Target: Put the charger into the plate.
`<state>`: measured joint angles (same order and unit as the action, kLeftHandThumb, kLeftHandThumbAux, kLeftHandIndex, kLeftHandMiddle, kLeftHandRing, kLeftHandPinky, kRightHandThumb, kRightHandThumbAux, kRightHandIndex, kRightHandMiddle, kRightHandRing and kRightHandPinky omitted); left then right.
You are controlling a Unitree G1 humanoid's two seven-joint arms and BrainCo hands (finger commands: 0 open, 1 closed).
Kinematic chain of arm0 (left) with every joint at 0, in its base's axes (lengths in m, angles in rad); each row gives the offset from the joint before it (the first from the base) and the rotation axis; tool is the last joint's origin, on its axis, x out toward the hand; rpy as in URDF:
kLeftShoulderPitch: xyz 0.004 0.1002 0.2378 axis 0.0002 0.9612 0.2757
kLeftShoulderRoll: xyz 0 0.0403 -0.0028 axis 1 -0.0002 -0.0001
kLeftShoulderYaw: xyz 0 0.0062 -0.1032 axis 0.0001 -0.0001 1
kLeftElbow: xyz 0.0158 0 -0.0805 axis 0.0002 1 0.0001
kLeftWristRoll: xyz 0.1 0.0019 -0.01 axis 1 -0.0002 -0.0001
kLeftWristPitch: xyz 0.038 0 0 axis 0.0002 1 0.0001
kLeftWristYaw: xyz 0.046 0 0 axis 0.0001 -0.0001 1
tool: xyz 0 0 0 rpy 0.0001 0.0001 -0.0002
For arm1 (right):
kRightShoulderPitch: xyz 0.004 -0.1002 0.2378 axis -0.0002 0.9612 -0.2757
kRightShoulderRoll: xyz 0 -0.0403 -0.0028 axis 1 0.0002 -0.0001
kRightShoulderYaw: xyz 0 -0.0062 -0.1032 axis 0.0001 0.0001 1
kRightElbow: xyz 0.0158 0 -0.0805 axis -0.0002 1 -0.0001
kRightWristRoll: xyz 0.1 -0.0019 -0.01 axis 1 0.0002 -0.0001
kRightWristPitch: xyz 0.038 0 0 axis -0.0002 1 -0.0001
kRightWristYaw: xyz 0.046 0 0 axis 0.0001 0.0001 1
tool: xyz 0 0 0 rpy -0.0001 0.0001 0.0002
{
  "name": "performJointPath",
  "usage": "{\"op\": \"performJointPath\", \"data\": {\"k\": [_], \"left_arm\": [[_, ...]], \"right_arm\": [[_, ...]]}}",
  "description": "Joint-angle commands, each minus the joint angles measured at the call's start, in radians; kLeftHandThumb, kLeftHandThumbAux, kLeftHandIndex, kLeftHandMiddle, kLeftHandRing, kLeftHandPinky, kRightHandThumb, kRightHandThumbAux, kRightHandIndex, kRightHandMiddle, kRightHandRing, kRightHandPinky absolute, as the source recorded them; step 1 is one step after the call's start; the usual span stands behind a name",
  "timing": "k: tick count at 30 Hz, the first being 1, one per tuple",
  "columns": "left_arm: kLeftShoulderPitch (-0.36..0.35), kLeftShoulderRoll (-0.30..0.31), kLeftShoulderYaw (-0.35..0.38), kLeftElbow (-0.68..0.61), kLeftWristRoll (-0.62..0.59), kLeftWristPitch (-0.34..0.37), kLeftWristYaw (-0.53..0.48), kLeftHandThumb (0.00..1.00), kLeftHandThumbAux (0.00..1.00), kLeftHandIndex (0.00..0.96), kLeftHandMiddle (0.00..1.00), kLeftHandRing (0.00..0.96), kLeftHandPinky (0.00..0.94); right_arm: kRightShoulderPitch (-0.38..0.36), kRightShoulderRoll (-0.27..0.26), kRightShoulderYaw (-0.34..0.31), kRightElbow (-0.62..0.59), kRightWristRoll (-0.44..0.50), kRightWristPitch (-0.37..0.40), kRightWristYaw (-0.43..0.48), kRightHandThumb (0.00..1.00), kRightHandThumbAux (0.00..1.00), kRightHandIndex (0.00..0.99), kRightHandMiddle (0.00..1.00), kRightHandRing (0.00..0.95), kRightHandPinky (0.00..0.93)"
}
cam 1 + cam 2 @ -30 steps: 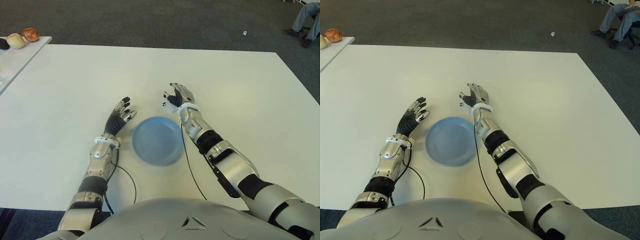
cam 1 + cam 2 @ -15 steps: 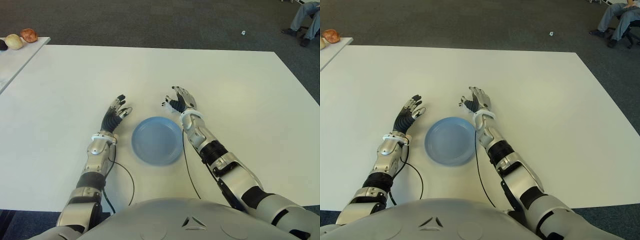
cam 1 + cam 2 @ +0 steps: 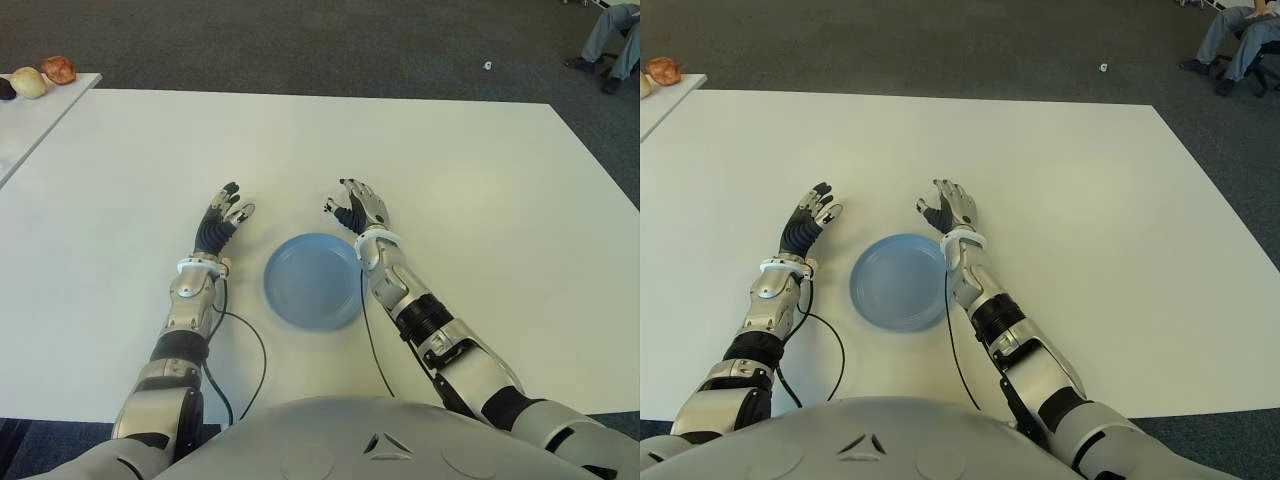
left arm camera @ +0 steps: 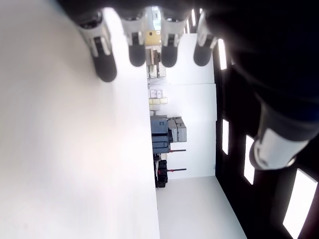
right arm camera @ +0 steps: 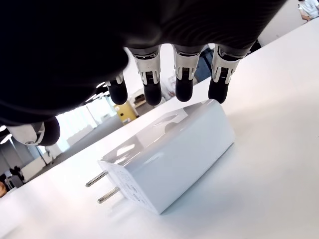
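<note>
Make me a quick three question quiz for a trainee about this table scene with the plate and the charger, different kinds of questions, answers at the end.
1. True or false: the white charger already lies in the blue plate.
2. Multiple choice: the charger lies A) under the right hand, on the table; B) in the left hand; C) on the side table.
3. Fill in: the fingers of the right hand are ___, holding nothing.

Key: 1 false; 2 A; 3 open. The left hand, left of the plate, is open too.
</note>
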<state>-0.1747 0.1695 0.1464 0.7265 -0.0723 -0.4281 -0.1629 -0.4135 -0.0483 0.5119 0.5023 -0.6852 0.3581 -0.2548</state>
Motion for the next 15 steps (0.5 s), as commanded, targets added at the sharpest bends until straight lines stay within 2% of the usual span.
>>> {"op": "performJointPath", "data": {"k": [1,15], "left_arm": [[-0.002,0.005,0.007,0.033,-0.001,0.020,0.009,0.000,0.600,0.000,0.004,0.000,0.000],[0.001,0.007,0.005,0.013,-0.001,0.021,0.002,0.000,0.603,0.000,0.007,0.000,0.000]], "right_arm": [[0.014,0.005,0.003,0.018,-0.011,0.009,-0.009,0.203,0.210,0.000,0.000,0.000,0.000],[0.019,0.010,0.003,0.064,-0.002,-0.015,-0.033,0.206,0.207,0.000,0.000,0.000,0.000]]}}
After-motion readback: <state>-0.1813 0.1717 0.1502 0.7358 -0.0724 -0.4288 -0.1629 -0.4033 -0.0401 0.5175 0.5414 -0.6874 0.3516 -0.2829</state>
